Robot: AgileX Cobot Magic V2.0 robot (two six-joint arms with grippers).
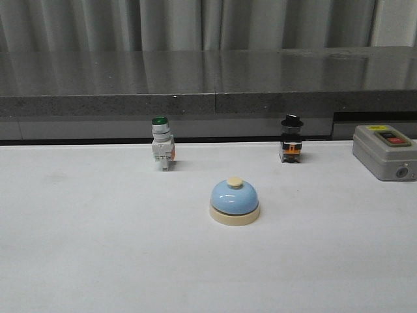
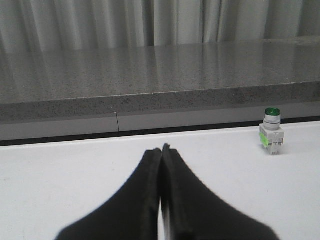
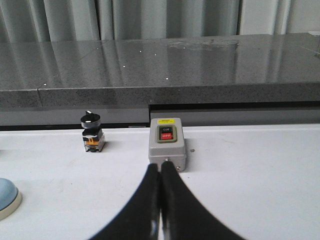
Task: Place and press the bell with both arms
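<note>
The bell is light blue with a cream base and cream button. It stands upright on the white table near the middle of the front view. Its edge also shows in the right wrist view. No arm shows in the front view. My left gripper is shut and empty over bare table, and the bell is out of its view. My right gripper is shut and empty, its tips in line with the grey box, with the bell off to its left.
A green-capped white push-button switch stands behind and left of the bell and shows in the left wrist view. A black-knobbed switch stands behind and right. A grey ON/OFF box sits at far right. A dark stone ledge runs along the back.
</note>
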